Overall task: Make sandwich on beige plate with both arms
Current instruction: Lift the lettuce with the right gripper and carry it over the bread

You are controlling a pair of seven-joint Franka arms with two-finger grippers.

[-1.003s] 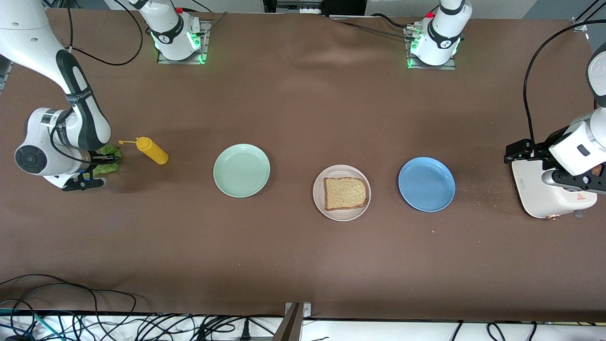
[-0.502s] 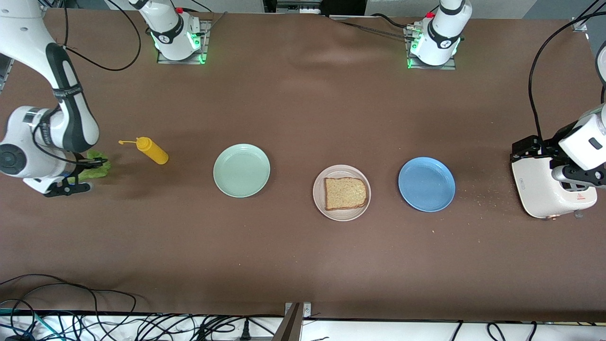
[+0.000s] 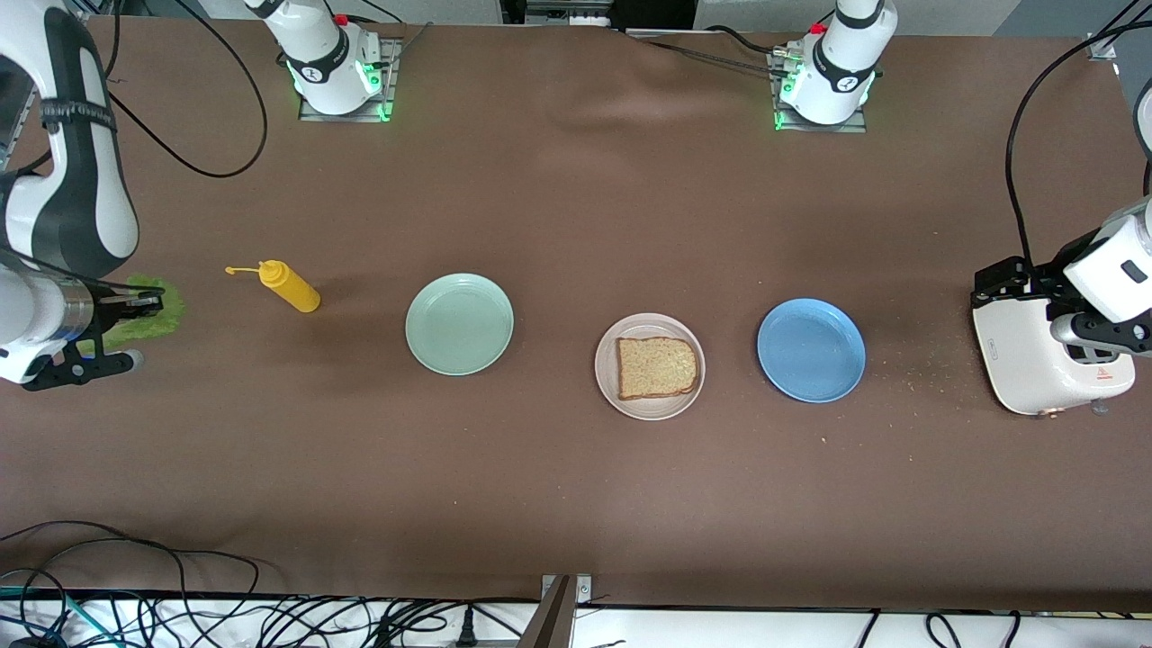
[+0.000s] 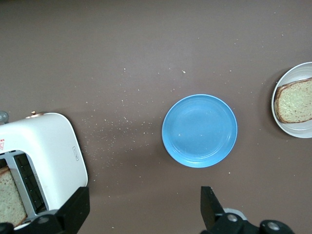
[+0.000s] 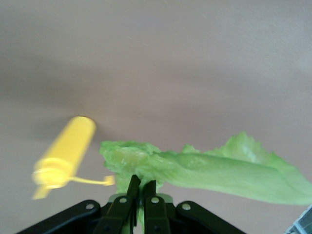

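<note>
While the left gripper gapes wide, the right gripper pinches the lettuce leaf.

brown cloth-covered table, wrinkled near its upper edge. tangled black cables on white floor strip along lower edge. metal bracket at lower edge's middle.

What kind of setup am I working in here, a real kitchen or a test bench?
Most likely a lab test bench, not a kitchen: two arm bases bolted to a brown-covered table, loose cables along its near edge, and only staged props, such as a toaster and mustard bottle.
</note>
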